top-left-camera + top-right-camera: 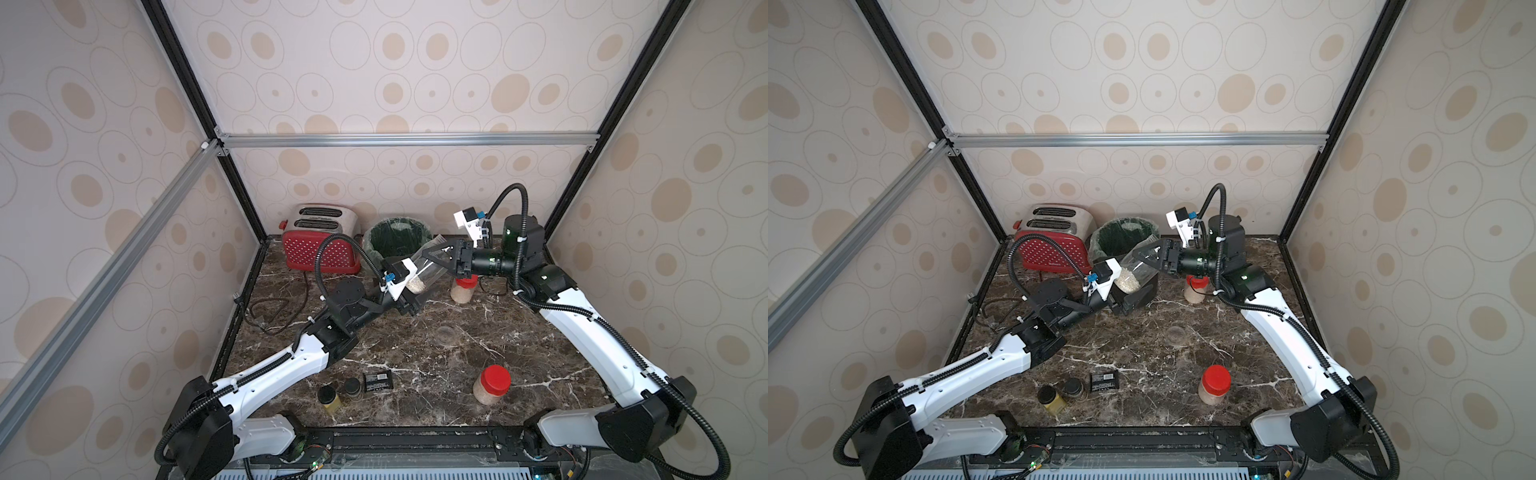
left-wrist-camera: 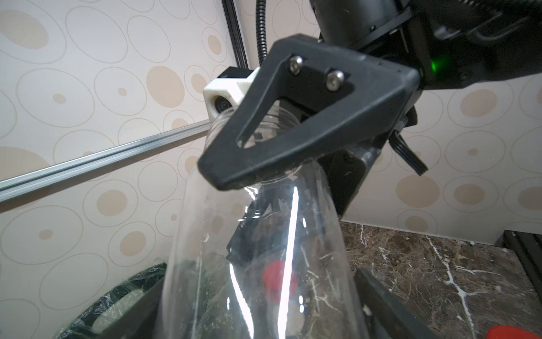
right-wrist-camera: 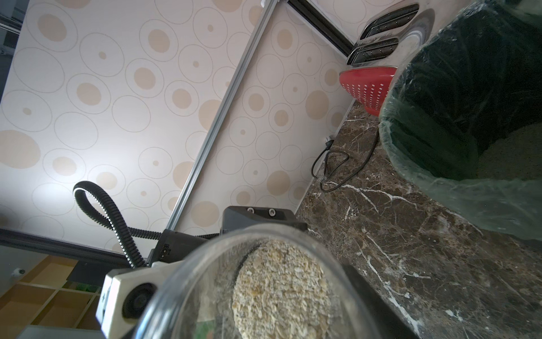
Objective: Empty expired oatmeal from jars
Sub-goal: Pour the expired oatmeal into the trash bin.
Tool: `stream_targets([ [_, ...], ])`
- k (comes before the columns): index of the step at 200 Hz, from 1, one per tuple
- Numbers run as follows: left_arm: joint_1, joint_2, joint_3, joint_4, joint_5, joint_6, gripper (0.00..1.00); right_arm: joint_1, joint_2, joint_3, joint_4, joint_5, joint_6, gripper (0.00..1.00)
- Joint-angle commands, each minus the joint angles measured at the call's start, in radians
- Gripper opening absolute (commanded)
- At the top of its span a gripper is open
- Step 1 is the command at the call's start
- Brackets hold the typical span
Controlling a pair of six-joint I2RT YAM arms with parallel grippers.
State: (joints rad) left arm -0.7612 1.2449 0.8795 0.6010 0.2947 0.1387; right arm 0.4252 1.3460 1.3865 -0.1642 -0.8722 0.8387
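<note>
An open clear jar (image 1: 428, 268) (image 1: 1138, 266) hangs tilted just in front of the bin, with pale oatmeal (image 1: 414, 285) (image 3: 281, 287) settled in its base. My right gripper (image 1: 434, 255) (image 1: 1144, 255) is shut on the threaded neck. My left gripper (image 1: 415, 297) (image 2: 258, 281) is still closing around the base, a finger (image 2: 381, 296) on each side. Two more jars with red lids stand upright on the counter, one (image 1: 463, 291) under the right wrist, one (image 1: 491, 384) (image 1: 1214, 384) at the front right.
The green-lined bin (image 1: 374, 237) (image 3: 390, 132) stands at the back, a red toaster (image 1: 320, 249) to its left with its cord (image 1: 270, 311) trailing. A clear round lid (image 1: 445, 336) lies mid-counter. Two black-lidded spice jars (image 1: 330, 397) and a black packet (image 1: 378, 380) sit at the front.
</note>
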Motion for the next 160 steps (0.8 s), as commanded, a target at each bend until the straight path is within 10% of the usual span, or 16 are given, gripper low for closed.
stream_targets([
  [1, 0.002, 0.009, 0.04, 0.045, 0.022, 0.025, 0.8, -0.004, -0.014, 0.011, 0.072, -0.025, 0.045, 0.37],
  [102, 0.003, -0.053, 0.057, -0.073, 0.015, -0.001, 0.42, -0.003, 0.002, -0.024, 0.11, -0.031, 0.033, 0.47],
  [160, 0.002, -0.094, 0.081, -0.232, -0.057, -0.062, 0.0, -0.002, -0.042, -0.087, 0.064, -0.017, -0.046, 0.92],
])
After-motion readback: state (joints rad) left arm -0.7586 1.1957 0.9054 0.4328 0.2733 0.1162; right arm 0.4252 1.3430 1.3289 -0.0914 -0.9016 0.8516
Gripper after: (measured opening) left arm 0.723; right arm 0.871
